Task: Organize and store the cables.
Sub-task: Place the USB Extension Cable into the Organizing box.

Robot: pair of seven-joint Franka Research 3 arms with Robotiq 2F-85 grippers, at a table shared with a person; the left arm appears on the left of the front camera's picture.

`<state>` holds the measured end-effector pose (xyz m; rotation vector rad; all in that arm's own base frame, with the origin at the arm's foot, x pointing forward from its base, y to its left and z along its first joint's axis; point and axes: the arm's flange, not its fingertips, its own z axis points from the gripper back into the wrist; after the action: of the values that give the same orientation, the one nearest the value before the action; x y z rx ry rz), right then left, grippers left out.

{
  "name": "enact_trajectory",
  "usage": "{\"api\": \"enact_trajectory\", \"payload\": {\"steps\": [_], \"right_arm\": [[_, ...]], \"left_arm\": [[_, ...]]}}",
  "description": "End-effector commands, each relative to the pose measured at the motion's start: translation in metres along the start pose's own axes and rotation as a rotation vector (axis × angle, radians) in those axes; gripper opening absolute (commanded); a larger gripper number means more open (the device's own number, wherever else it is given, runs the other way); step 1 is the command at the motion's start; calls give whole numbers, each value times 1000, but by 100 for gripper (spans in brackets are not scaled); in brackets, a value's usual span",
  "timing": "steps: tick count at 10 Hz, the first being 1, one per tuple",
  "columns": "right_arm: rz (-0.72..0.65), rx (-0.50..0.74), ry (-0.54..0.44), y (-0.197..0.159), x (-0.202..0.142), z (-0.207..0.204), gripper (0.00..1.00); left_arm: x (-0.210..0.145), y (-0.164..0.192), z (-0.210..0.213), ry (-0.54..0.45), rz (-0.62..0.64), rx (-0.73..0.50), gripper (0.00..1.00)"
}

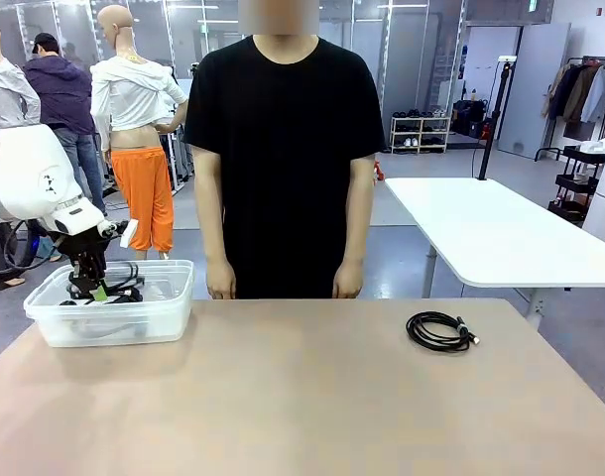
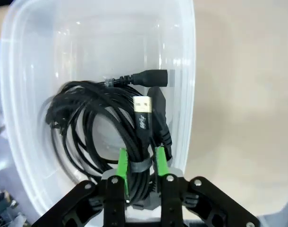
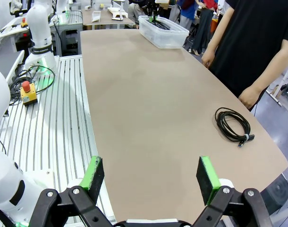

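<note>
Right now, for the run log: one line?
left gripper shut on coiled cable in bin | right gripper open | second cable on table

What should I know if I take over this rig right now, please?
Left claw: shut on a coiled cable, held inside the bin.
Right claw: open, above the table, holding nothing.
Done: that cable is in the bin, not yet released.
Left: release it, then store the second cable, lying on the table's right side.
</note>
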<state>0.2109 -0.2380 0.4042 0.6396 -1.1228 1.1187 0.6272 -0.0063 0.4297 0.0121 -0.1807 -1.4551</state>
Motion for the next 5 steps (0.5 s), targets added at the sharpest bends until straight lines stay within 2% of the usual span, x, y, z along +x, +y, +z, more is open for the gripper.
{"api": "enact_trajectory", "payload": {"steps": [1, 2, 5], "right_arm": [[19, -4, -13, 0, 0, 1, 100], [19, -4, -13, 0, 0, 1, 100], [19, -4, -13, 0, 0, 1, 100]], "left_arm": [[0, 3, 13, 11, 18, -12, 88], [0, 4, 12, 12, 18, -7, 97], [-5, 2, 16, 12, 24, -5, 100]]}}
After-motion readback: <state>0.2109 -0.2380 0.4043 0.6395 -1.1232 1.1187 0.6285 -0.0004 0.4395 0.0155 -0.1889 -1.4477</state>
